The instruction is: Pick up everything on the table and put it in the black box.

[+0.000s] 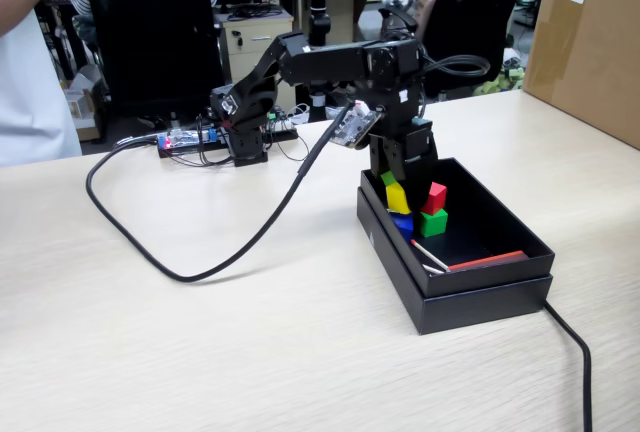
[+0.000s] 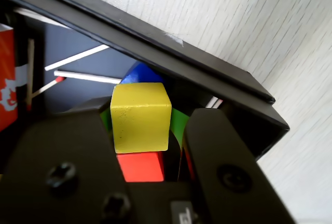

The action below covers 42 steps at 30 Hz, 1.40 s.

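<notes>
On the desk the black box (image 1: 500, 242) sits towards the right-hand edge in the fixed view, thin sticks (image 1: 430, 255) lying in its near end. Further in, a red cube (image 1: 435, 197) rests on a green cube (image 1: 433, 222) beside a blue cube (image 1: 403, 223). Over the box's far end the tool (image 2: 150, 130) grips the yellow cube (image 2: 140, 117) between its fingers.

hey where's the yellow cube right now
In the fixed view the yellow cube sits between the gripper jaws over the black box, left of the red cube.
</notes>
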Each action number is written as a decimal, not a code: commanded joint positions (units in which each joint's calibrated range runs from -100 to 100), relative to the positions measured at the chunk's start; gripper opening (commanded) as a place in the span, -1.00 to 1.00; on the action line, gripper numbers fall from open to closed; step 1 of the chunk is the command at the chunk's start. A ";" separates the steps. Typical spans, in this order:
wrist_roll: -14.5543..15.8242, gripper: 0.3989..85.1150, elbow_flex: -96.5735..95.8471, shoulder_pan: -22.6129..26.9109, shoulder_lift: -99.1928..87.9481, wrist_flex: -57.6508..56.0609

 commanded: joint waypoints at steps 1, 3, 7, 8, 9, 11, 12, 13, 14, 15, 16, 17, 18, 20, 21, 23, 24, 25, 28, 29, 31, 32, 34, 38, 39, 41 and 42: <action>0.44 -0.58 4.18 0.63 -0.39 -1.75; 0.68 -0.53 3.55 0.73 -0.62 -1.75; 0.63 -0.20 0.38 0.93 -7.85 -1.75; 0.59 -0.15 0.01 0.83 -10.72 -1.75; 0.54 -0.10 -0.44 0.68 -14.28 -1.75; -0.24 0.06 -1.53 -0.44 -28.62 -1.75; -0.44 0.10 -2.34 -1.27 -34.13 -1.75; -0.63 0.13 -3.16 -2.25 -39.41 -1.75; -1.07 0.13 -4.52 -3.03 -44.80 -1.75; -1.47 0.13 -6.51 -3.81 -49.96 -1.75; -1.61 0.13 -8.51 -4.69 -54.44 -1.75; -1.90 0.13 -14.95 -6.50 -63.85 -1.49; -2.15 0.14 -20.11 -7.67 -68.67 -0.45; -3.42 0.14 -40.33 -12.21 -84.16 8.02; -4.00 0.13 -47.58 -13.58 -89.21 11.90; -5.03 0.12 -61.91 -15.68 -98.39 20.11; -5.57 0.12 -68.25 -16.41 -102.29 23.22; -5.86 0.12 -73.88 -17.00 -106.07 25.64; -6.15 0.16 -86.57 -17.73 -116.29 28.06; -6.06 0.17 -90.10 -17.73 -119.27 28.75; -5.47 0.19 -99.35 -17.78 -125.58 30.57; -5.18 0.20 -101.80 -17.83 -125.70 31.43; -4.64 0.21 -105.24 -17.92 -125.70 32.12; -3.76 0.26 -111.77 -17.88 -125.70 34.37; -3.61 0.26 -114.40 -17.88 -125.70 36.87; -3.57 0.26 -119.84 -17.88 -125.70 42.75; -3.57 0.25 -124.83 -17.88 -125.70 47.84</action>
